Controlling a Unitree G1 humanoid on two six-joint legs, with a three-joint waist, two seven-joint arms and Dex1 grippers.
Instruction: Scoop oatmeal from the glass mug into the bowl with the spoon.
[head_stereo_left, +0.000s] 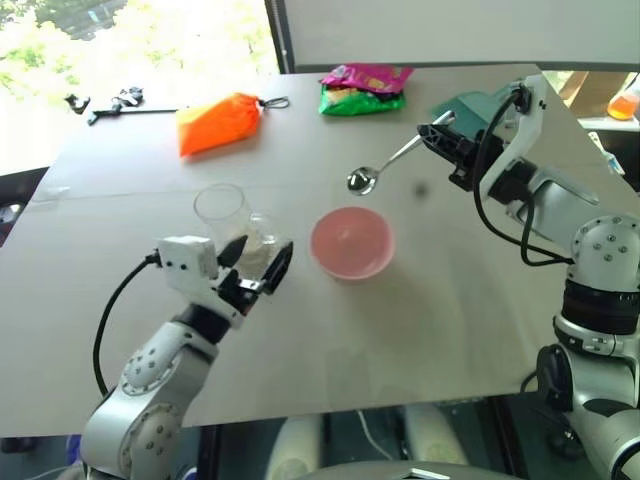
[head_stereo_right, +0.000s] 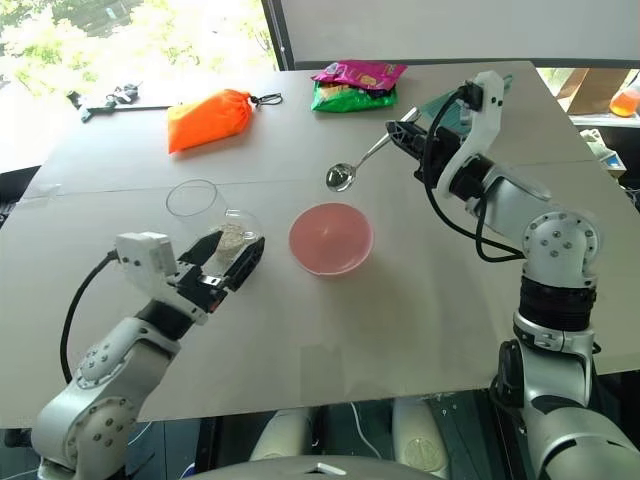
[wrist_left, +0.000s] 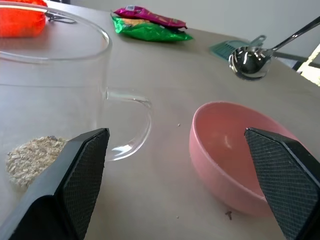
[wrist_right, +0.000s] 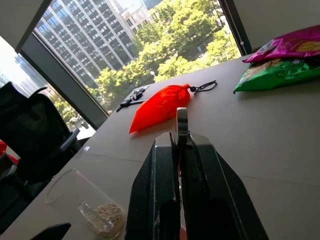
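Head view: the glass mug (head_stereo_left: 238, 232) stands at 9 o'clock of the bowl (head_stereo_left: 351, 242), near but apart; oatmeal (head_stereo_right: 229, 243) lies in its bottom.
Left arm: your left gripper (head_stereo_left: 256, 266) reaches in level from 6 o'clock of the mug, jaws spread wide, holding nothing.
Right arm: your right gripper (head_stereo_left: 434, 138) is raised at 2 o'clock of the bowl, clamped on the spoon (head_stereo_left: 385, 165) by the handle end, its oval hanging in the air at 12 o'clock of the bowl.
Left wrist view: mug handle (wrist_left: 131, 125) faces the bowl; the flakes form a thin, loose, light layer (easy to spill).
Right wrist view: the fingers (wrist_right: 157, 190) pinch the thin handle flat between them.
Handling: glass is likely slick, rigid and breakable, so I'd have you brace the wall, not the handle; the spoon is stiff but may swivel in the pinch.
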